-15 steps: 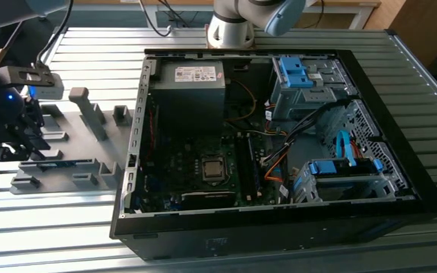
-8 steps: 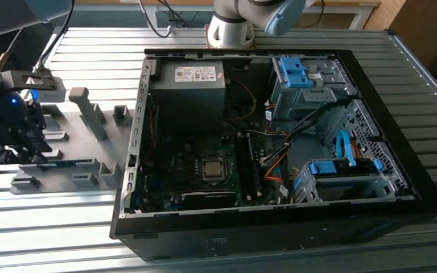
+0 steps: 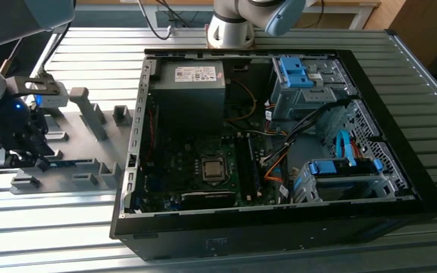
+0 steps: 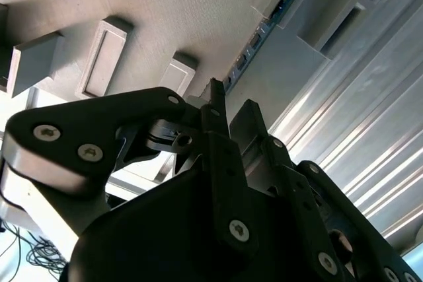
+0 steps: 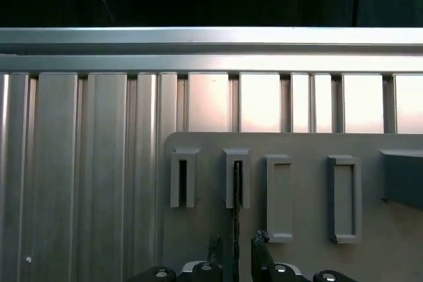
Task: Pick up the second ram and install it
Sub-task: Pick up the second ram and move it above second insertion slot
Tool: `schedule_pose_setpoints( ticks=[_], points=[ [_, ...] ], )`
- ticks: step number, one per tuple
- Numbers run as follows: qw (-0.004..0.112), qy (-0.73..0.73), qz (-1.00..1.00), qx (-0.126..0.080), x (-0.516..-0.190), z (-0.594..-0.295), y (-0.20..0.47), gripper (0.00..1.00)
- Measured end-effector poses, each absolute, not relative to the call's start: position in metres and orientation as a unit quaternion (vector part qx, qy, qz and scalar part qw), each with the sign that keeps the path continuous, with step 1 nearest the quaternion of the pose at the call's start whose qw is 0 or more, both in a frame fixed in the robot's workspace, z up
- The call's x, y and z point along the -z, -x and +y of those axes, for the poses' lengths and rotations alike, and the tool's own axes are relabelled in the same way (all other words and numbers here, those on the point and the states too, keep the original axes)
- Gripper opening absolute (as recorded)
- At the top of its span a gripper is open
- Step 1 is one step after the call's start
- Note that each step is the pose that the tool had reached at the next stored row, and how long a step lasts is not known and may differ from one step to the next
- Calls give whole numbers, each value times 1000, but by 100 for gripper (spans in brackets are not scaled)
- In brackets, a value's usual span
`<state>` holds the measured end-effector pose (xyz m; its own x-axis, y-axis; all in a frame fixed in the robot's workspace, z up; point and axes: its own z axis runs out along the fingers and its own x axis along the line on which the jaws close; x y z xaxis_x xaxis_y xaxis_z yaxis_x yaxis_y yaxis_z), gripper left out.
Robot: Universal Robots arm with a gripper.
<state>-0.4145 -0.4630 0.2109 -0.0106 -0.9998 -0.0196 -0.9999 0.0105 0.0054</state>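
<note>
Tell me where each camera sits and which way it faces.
Exterior view: off the arm, looking down on the open computer case and holder tray; the tool hangs over the tray at the exterior view's left.
First wrist view: on the wrist, facing the tray past the open tool, which straddles the second ram.
Second wrist view: behind the tool's body, along the tray.
All share tray and tool.

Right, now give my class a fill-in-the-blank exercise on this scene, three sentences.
1. The memory stick stands in a holder whose colour is ____.
2. The end effector is over that holder, on the exterior view's ____ of the computer case.
3. Its jaws are not shut but ____, one each side of the stick.
Missing words: grey; left; open.
</note>
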Motion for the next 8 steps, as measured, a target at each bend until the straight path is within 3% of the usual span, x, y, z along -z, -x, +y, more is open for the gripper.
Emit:
schedule_pose_setpoints(
  ticks=[8],
  points=[
    [6,706,708,-8,-199,-463,414,31]
  ],
)
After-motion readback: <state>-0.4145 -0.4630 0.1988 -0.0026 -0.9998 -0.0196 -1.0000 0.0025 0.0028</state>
